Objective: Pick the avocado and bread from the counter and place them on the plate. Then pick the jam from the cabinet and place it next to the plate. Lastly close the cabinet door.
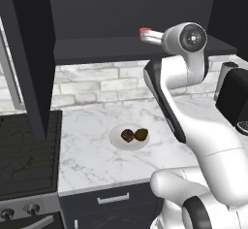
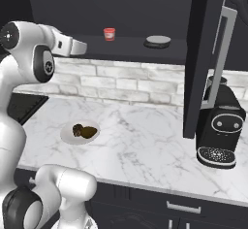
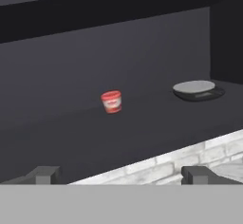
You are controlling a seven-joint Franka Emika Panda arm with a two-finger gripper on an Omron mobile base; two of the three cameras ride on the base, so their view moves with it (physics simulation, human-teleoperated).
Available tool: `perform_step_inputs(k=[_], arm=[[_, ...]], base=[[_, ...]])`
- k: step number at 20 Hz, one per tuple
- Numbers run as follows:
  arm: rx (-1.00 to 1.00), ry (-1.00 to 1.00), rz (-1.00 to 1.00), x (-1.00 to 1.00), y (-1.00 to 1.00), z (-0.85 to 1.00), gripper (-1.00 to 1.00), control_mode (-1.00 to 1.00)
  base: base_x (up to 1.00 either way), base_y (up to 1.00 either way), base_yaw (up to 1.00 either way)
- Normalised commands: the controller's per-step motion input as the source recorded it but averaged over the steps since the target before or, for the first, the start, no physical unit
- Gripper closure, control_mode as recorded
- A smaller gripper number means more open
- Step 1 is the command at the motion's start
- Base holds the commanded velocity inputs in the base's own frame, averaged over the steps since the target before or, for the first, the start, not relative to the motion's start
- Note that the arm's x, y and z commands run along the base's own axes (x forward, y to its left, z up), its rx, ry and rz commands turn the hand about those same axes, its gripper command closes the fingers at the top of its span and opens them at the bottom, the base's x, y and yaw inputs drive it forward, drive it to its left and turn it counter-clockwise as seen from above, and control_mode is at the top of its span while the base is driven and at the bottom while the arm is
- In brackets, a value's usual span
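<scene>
Jam mostly hidden behind arm in left base view; stove and coffee machine cut by edges

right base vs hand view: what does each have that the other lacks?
Right base alone: the plate on the counter holding the bread and avocado, plus the coffee machine and an open cabinet door. Hand view alone: the claw, open, tips short of the shelf. Both: the jam and grey disc on the cabinet shelf.
</scene>
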Motion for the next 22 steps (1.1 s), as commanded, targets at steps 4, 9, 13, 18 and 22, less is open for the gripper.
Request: perform_step_inputs(k=[4,9,13,18,22], arm=[[0.0,0.0,0.0,0.23,-0.03,-0.13,-1.0,-1.0],[0.0,0.0,0.02,0.29,-0.08,-0.1,-1.0,-1.0],[0.0,0.0,0.03,0.42,-0.08,0.0,-1.0,-1.0],[0.0,0.0,0.03,0.51,-0.03,0.0,-1.0,-1.0],[0.0,0.0,0.04,0.48,-0.03,-0.05,-1.0,-1.0]], base=[[0.0,0.0,0.0],[0.0,0.0,0.0],[0.0,0.0,0.0],[0.0,0.0,0.0],[0.0,0.0,0.0]])
